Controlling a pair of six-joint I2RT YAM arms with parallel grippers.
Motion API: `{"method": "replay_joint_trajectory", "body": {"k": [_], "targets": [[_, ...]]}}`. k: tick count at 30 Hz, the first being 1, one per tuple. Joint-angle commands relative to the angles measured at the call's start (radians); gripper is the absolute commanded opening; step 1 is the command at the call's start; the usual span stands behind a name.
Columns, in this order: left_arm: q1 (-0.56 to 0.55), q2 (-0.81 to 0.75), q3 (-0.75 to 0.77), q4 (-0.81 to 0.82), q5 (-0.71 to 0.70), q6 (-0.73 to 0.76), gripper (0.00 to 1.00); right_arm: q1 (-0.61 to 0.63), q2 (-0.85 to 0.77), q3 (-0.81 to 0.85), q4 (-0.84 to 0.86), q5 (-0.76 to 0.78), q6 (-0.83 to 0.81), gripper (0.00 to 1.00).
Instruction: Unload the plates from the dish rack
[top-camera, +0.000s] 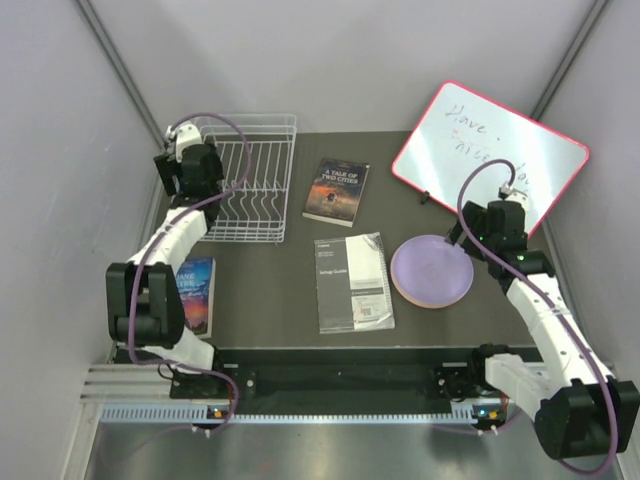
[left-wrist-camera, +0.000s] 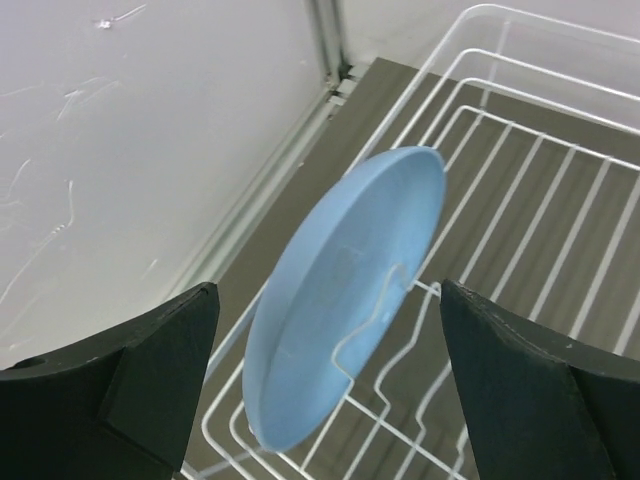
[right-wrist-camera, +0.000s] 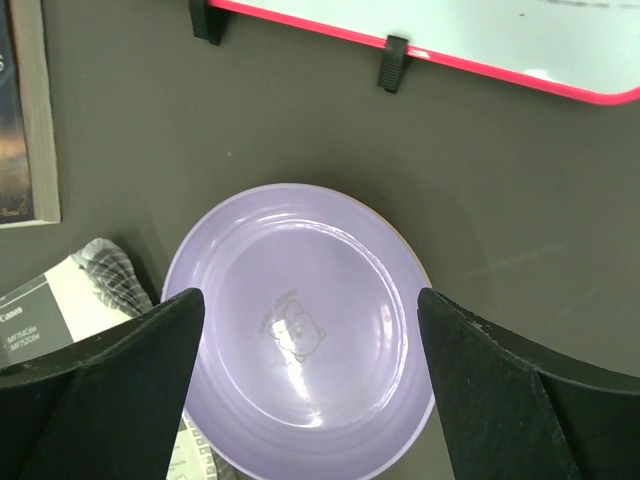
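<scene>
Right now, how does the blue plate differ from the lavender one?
Colour: the blue plate is mid blue, the lavender plate pale purple.
Pose: the blue plate stands on edge, leaning; the lavender plate lies flat, face up.
Place: the blue plate sits among the wires of the dish rack; the lavender plate is out on the table, on its right side.
Both are round and shallow.

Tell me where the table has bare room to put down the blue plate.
One bare patch lies between the dish rack, the setup guide and the near edge. A smaller one lies between the novel and the whiteboard. The right is crowded by the lavender plate.
</scene>
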Motion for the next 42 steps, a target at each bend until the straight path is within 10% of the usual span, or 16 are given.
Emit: {"method": "replay_joint_trajectory", "body": {"k": [1, 15, 33, 42], "targets": [[0.029, 0.044, 0.015, 0.139, -0.08, 0.088, 0.92, -0.006, 0.004, 0.005, 0.082, -0.035, -0.008, 0.87], [0.046, 0.13, 0.033, 0.171, -0.114, 0.162, 0.01, -0.007, 0.025, -0.007, 0.098, -0.035, 0.004, 0.86], [-0.049, 0.061, -0.102, 0.674, -0.293, 0.54, 0.0, -0.007, 0.028, -0.033, 0.116, -0.048, 0.003, 0.87], [-0.138, -0.069, -0.048, 0.492, -0.303, 0.477, 0.0, -0.009, 0.045, 0.007, 0.116, -0.077, -0.017, 0.87]]}}
